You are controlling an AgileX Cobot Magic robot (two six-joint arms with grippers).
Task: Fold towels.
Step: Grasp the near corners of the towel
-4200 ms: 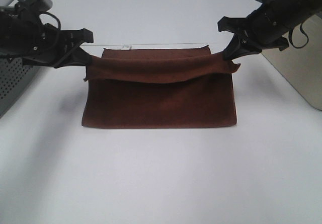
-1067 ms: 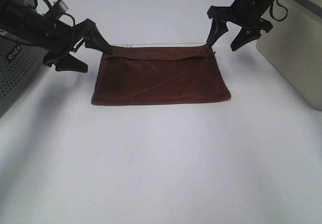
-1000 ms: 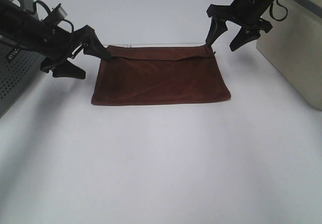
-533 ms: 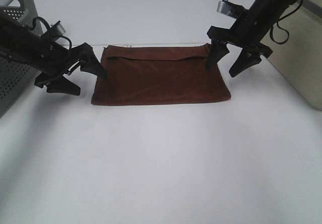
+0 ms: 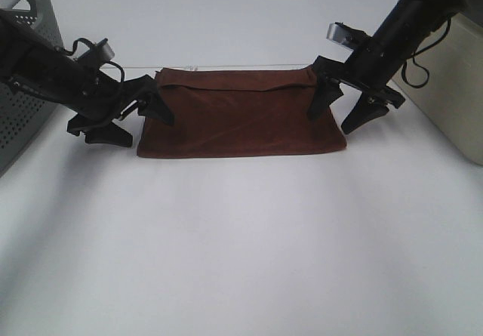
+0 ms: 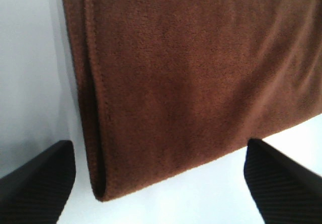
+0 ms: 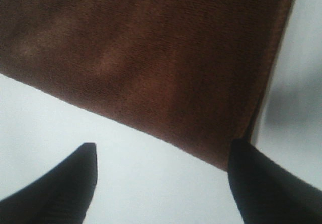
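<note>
The dark reddish-brown towel lies folded flat on the white table, a small white tag at its far left corner. My left gripper is open and empty, its fingers astride the towel's left edge near the front corner. My right gripper is open and empty over the towel's right edge near the front corner. The left wrist view shows the towel's folded edge between the open fingertips. The right wrist view shows the towel's corner between the open fingertips.
A grey perforated basket stands at the left edge of the table. A beige box stands at the right edge. Bare white table stretches in front of the towel.
Both grippers have let go of the towel's far corners, opened, and moved down over its side edges. The towel now lies flat, folded in half.
</note>
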